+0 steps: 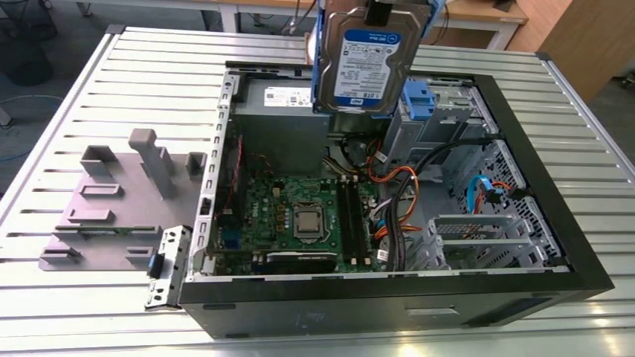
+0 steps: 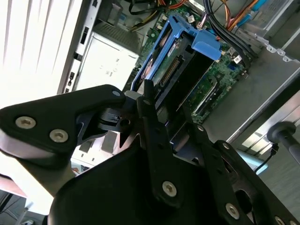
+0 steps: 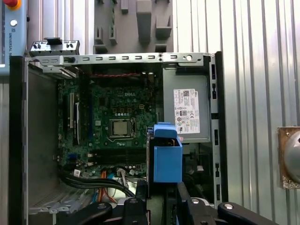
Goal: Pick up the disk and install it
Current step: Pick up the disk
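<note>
Nearest in the exterior view: the black front wall of an open computer case point(image 1: 397, 301), lying on its side on a slatted metal table point(image 1: 89, 320). At its near corner on the exterior view's left, a small metal bracket point(image 1: 163, 264), just beside the case wall.

Inside, near the front: a green motherboard point(image 1: 297, 216) on the floor of the case, and to the exterior view's right a silver drive cage point(image 1: 476, 238). Between these two, black and orange cables point(image 1: 397, 186) running toward the far side.

On the table at the exterior view's left, just beside the case: a grey plastic stand point(image 1: 109, 201) with upright posts.

Farther in, against the far wall of the case: a grey power-supply box point(image 1: 282, 100) with a white sticker.

Above this far part, in the air and not touching the case: the disk point(image 1: 362, 63), upright, label turned to the exterior camera, blue rails along both sides. Hangs from the gripper point(image 1: 385, 10) at the top edge of the view.

In the second wrist view: black fingers point(image 2: 149, 101) closed down to about the thickness of the disk point(image 2: 173, 70), one on either side of it, clamping it firmly. In the first wrist view, looking down: disk point(image 3: 167, 161) seen edge-on, over the case interior, near the corner of the power-supply box.
</note>
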{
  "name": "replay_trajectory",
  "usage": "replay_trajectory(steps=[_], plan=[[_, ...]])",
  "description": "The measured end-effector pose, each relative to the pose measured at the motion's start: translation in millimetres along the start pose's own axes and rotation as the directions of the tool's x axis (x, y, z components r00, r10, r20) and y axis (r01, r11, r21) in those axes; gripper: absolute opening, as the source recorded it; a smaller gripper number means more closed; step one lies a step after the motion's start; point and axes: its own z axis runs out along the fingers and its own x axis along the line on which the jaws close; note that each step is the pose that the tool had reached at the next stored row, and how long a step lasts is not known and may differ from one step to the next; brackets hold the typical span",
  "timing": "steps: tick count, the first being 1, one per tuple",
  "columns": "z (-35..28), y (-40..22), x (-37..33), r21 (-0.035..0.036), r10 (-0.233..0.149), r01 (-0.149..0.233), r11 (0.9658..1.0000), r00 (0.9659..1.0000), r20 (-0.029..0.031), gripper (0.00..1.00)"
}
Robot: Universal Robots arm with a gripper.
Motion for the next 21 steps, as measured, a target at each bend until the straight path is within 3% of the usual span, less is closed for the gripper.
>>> replay_trajectory(steps=[7,21], plan=[[-0.3,-0.6,14.6,0.0002,0.0,0.0,1.0,1.0,-0.0036,0.35],[-0.9,-1.8,45.1,0.0007,0.001,-0.001,1.0,0.9998,-0.0185,0.35]])
